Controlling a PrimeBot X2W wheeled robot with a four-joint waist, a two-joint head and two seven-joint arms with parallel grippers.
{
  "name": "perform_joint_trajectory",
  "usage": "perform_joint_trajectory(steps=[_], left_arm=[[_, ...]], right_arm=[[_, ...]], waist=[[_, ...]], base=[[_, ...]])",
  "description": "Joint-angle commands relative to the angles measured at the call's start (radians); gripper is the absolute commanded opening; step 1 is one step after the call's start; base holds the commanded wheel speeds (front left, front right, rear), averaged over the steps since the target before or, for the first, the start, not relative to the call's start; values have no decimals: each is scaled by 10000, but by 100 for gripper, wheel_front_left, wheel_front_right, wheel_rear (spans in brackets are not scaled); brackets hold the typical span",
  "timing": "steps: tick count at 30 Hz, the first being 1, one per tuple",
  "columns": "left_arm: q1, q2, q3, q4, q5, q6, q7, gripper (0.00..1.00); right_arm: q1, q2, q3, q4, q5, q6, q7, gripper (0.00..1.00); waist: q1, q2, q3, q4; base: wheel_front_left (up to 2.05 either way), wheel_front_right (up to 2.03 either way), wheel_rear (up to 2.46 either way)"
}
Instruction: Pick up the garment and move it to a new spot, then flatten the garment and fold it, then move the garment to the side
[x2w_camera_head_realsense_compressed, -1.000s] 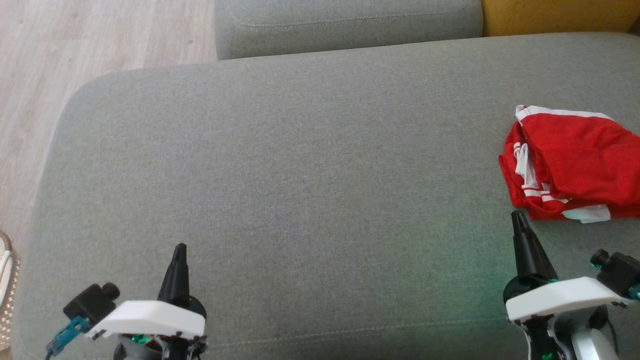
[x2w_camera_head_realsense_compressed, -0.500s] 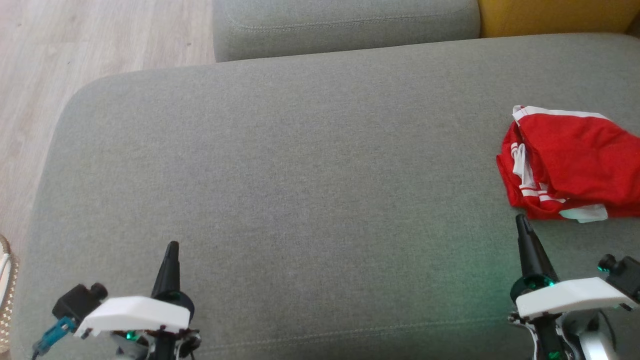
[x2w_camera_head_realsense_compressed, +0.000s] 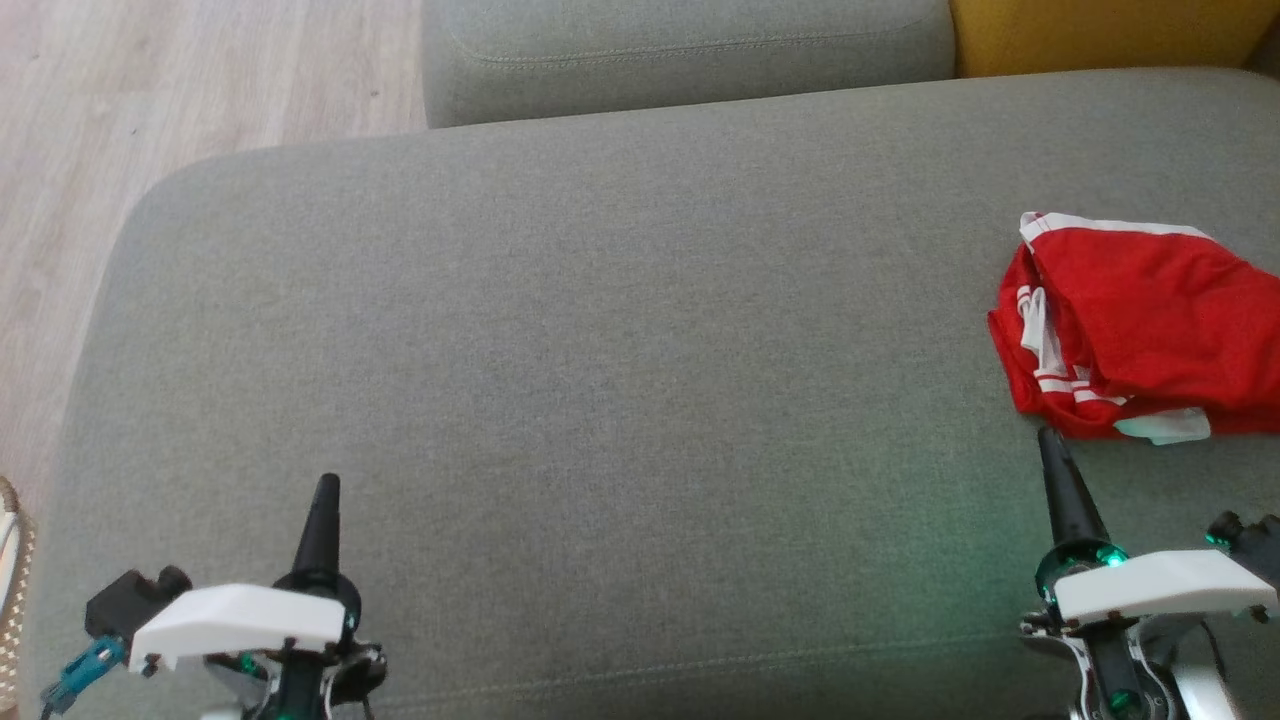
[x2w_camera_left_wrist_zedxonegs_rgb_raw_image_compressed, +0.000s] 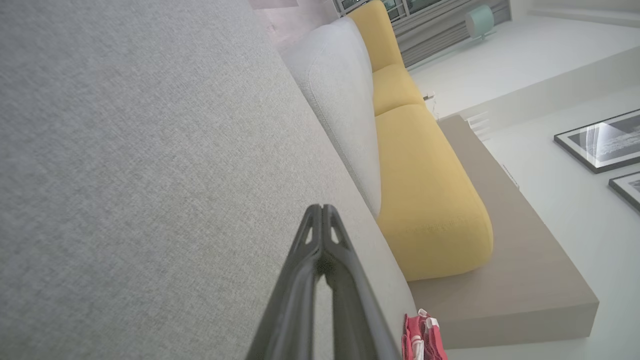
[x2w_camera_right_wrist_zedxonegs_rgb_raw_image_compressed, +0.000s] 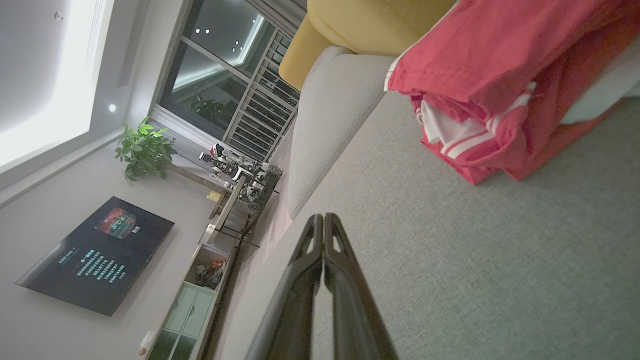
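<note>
Where the head view looks down on the grey sofa seat (x2w_camera_head_realsense_compressed: 600, 350), the red garment (x2w_camera_head_realsense_compressed: 1150, 310) with white stripes lies folded at the frame's right edge. The left gripper (x2w_camera_head_realsense_compressed: 326, 484) at lower left and the right gripper (x2w_camera_head_realsense_compressed: 1046, 434) at lower right are both pressed closed and empty. The right gripper's tip is just below the garment. In the left wrist view, the garment (x2w_camera_left_wrist_zedxonegs_rgb_raw_image_compressed: 422, 337) shows at the bottom edge. In the right wrist view it (x2w_camera_right_wrist_zedxonegs_rgb_raw_image_compressed: 500, 100) lies at upper right, apart from the closed fingertips.

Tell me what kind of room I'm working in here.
Most likely a home living room: a grey fabric sofa with a yellow cushion, a dark wall-mounted television screen and a green potted plant.
</note>
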Motion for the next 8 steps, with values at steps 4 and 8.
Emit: perform_joint_trajectory(steps=[4,8], left_arm=[[-618,171,411,-226,-577,-155,174,0],[-658,172,497,-191,-872,-205,261,0]], right_arm=[[-549,-172,63,-249,729,-2,169,0],[-576,-172,42,-210,1098,-3,257,0]], waist=[[0,-1,-15,-15],[0,-1,-25,-25]], base=[[0,0,0],[0,0,0]])
